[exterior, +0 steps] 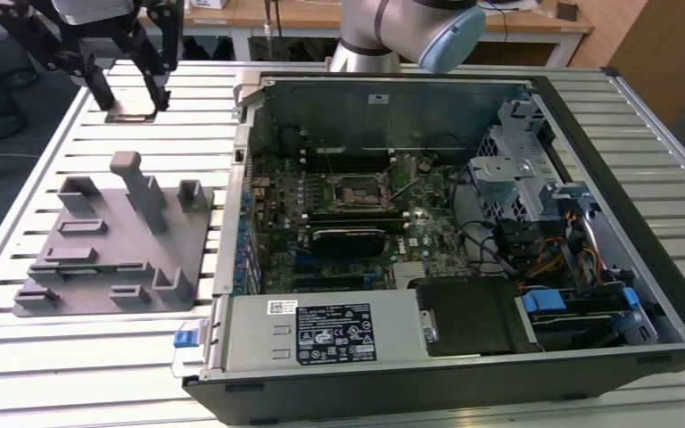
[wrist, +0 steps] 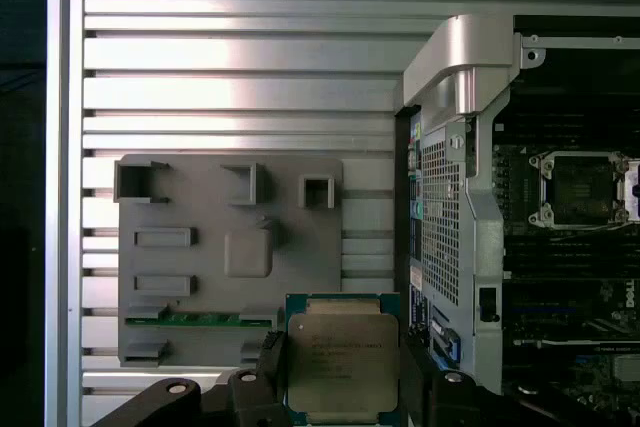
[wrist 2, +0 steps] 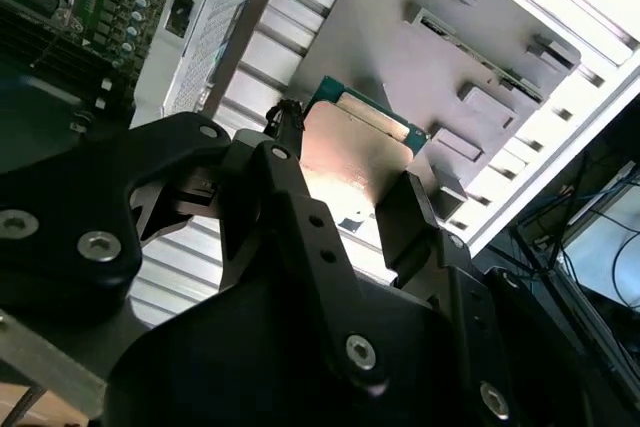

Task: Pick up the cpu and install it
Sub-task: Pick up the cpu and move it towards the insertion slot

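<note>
The cpu (wrist: 342, 362) is a flat square chip with a silvery metal top and a green rim. My gripper (wrist: 342, 379) is shut on it, one dark finger (wrist: 268, 367) on each side. In the second wrist view the cpu (wrist 2: 362, 142) is also clamped in the gripper (wrist 2: 350, 175). In the exterior view the gripper (exterior: 128, 107) hangs over the slatted table at the far left, holding the cpu (exterior: 135, 116) flat, beyond the grey holder block (exterior: 117, 241). The dark socket (exterior: 356, 192) with its metal frame lies inside the open computer case (exterior: 628, 178), off to the exterior view's right of the gripper.
The holder block (wrist: 230, 257) has upright posts and a green memory stick lying in one slot. The case's metal side wall (wrist: 460, 197) stands between the block and the socket (wrist: 582, 189). The robot arm's base (exterior: 402, 36) stands behind the case. Bare slatted table (exterior: 104, 357) lies in front of the block.
</note>
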Motion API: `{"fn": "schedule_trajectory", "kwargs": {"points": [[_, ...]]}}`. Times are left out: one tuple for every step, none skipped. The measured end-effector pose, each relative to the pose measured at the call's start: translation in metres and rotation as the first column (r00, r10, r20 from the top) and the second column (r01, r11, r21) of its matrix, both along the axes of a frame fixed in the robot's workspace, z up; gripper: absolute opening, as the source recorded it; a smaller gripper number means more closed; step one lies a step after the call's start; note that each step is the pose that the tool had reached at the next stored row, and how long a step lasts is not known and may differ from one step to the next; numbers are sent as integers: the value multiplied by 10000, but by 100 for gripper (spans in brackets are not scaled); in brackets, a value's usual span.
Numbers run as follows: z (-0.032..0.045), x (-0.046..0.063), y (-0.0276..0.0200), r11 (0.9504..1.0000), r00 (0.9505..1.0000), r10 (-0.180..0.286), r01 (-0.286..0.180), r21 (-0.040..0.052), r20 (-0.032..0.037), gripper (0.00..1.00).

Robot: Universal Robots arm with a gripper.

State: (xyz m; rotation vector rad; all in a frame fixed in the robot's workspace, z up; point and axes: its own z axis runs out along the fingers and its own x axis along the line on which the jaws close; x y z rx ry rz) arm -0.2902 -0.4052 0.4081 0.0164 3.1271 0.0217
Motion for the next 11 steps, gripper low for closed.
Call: {"fn": "schedule_trajectory", "kwargs": {"points": [[0, 16, 0, 10000, 10000, -1, 1, 0, 0, 54], [0, 31, 0, 10000, 10000, -1, 1, 0, 1, 54], [0, 46, 0, 10000, 10000, -1, 1, 0, 0, 54], [0, 61, 0, 10000, 10000, -1, 1, 1, 0, 54], [0, 76, 0, 10000, 10000, -1, 1, 0, 1, 54], [0, 92, 0, 10000, 10000, 0, 0, 1, 0, 54], [0, 107, 0, 10000, 10000, 0, 0, 1, 1, 54], [0, 123, 0, 10000, 10000, -1, 1, 0, 0, 54], [0, 139, 0, 10000, 10000, 0, 0, 0, 0, 54], [0, 153, 0, 10000, 10000, 0, 0, 0, 1, 54], [0, 169, 0, 10000, 10000, 0, 0, 0, 0, 54]]}}
